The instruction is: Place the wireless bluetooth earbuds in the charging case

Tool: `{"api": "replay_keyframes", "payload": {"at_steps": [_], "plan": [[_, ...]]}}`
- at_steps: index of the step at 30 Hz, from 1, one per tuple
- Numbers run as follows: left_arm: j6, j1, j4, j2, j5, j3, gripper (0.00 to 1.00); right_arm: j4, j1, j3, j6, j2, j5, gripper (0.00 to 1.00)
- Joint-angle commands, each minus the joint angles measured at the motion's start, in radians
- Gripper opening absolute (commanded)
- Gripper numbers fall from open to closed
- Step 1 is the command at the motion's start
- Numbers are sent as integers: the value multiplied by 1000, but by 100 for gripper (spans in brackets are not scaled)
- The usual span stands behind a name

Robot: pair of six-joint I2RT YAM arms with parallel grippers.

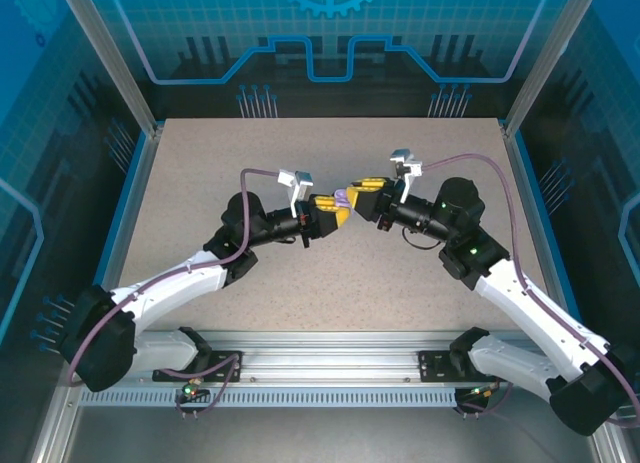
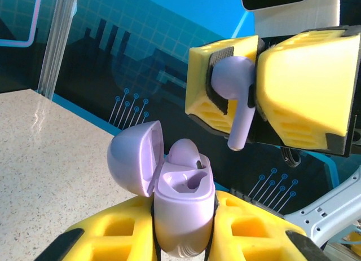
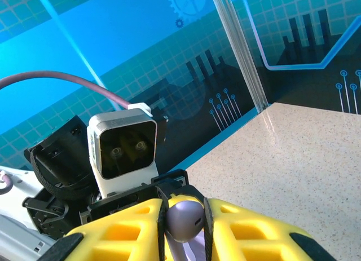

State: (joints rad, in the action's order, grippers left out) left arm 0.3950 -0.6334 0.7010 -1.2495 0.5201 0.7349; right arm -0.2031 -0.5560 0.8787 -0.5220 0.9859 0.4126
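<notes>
Earbud (image 2: 236, 94), lavender, is pinched stem-down in the right gripper (image 2: 251, 100), hanging just above the open case (image 2: 183, 207) without touching it. Left gripper (image 2: 181, 241) is clamped on the case; another earbud (image 2: 185, 153) sits in one well.

Lavender: the small stemmed plastic earbud (image 2: 239, 100) and the glossy rounded charging case (image 2: 183, 210). Yellow with black pads: left claw (image 2: 183, 241), right claw (image 2: 251, 86). Speckled beige surface (image 2: 51, 159). Blue grid-patterned wall panels (image 2: 113, 58).
</notes>
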Motion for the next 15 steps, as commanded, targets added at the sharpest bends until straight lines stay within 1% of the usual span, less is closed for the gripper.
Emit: {"api": "replay_keyframes", "payload": {"at_steps": [1,6,15], "plan": [[12,-11,44,10,27,33,0,-18,-18,38,38,-10,13,25],[1,-19,31,19,24,35,0,-6,-37,51,58,-1,20,25],[-2,-25,30,28,26,36,0,33,-52,55,86,-3,-26,25]]}}
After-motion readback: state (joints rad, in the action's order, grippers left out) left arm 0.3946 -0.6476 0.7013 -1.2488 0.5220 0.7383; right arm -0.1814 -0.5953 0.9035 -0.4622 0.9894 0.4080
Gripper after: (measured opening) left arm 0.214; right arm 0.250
